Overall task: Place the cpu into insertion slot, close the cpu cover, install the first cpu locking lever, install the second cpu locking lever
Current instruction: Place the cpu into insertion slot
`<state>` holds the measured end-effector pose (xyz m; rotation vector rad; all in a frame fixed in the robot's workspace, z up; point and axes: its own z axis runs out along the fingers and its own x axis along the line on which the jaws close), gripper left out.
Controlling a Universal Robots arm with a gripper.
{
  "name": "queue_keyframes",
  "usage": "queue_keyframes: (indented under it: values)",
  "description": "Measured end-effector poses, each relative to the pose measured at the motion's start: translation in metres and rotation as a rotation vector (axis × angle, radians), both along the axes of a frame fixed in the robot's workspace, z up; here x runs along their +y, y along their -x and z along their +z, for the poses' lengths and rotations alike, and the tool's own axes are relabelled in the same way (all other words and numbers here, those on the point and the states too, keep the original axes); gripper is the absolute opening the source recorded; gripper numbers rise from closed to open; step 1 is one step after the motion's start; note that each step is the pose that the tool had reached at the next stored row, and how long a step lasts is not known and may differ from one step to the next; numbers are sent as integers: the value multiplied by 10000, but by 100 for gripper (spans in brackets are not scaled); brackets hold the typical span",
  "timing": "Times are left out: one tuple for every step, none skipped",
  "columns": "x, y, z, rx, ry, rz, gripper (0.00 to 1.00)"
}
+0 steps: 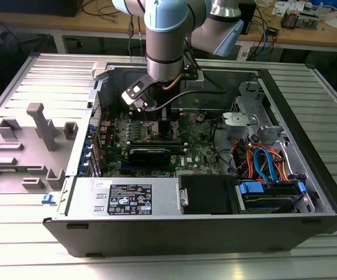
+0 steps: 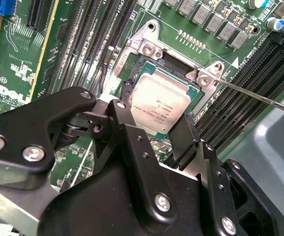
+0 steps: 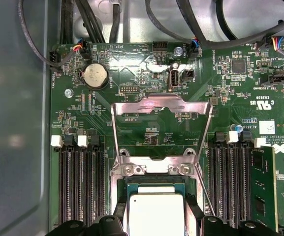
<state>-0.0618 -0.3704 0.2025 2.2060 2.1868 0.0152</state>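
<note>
silver-grey cpu [image 2: 160, 101], green motherboard [image 3: 146, 88], black claw [image 2: 154, 118]

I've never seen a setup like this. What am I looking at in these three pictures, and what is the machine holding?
A pale-blue robot arm reaches down into an open desktop computer case lying on a ribbed metal table. The exterior view comes from a camera off the arm. Both wrist views come from cameras riding near the arm's wrist, looking at the green motherboard. The black gripper is closed on the cpu, a flat silver square, right at the insertion slot; I can't tell whether it is fully seated. In the first wrist view the cpu cover, a thin metal frame, stands flipped open. A grey plastic fixture sits beside the case, at the exterior view's left.
</note>
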Motion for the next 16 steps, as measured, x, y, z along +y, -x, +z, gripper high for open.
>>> queue_keyframes:
  values:
    - [0,0,-3,0,30,-1,54]
    - [0,0,-7,-1,60,-1,54]
    - [0,-2,-11,1,126,1,54]
    - [1,-3,-12,0,142,0,54]
    - [1,-4,-13,1,152,-1,54]
    - [3,-5,-15,0,158,-2,54]
    - [5,-5,-16,-1,158,-3,54]
    - [10,-4,-18,-1,158,-6,54]
    - [13,-5,-20,-2,157,-4,54]
    - [15,-6,-21,-1,158,-2,54]
    - [15,-6,-21,0,159,-2,54]
    - [15,-7,-23,0,160,-2,54]
    - [16,-7,-27,-1,160,-4,54]
    - [16,-7,-31,0,160,-4,54]
    - [16,-7,-34,1,161,-4,54]
    - [15,-7,-36,1,161,-4,54]
